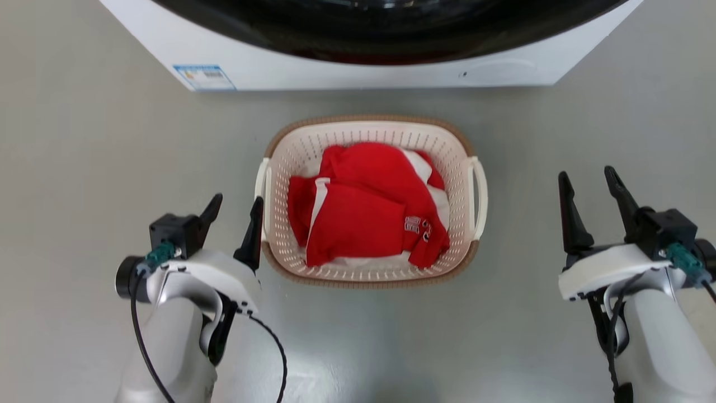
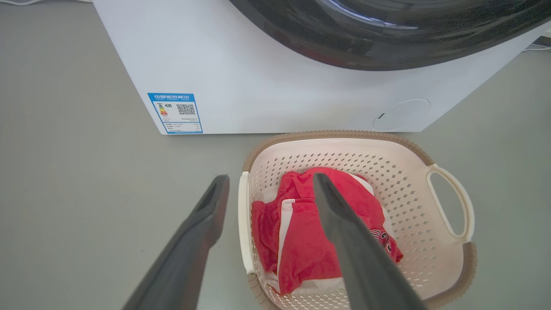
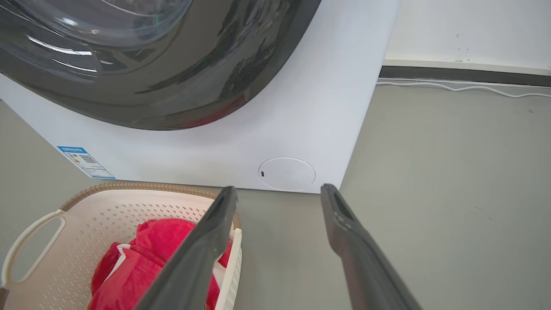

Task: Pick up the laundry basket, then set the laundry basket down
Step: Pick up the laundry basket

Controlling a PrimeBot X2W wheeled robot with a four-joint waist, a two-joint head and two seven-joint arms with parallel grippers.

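Observation:
The laundry basket, cream and perforated with a brown rim, stands on the grey floor in front of the washer and holds a red and white garment. My left gripper is open right beside the basket's left loop handle. In the left wrist view the left gripper has one finger outside that handle and the other over the basket's inside. My right gripper is open and empty, well to the right of the right handle. The right gripper points at bare floor beside the basket.
A white front-loading washer with a dark round door stands close behind the basket. A white cable runs along the foot of the wall to the washer's right. Open grey floor lies on both sides of the basket and in front of it.

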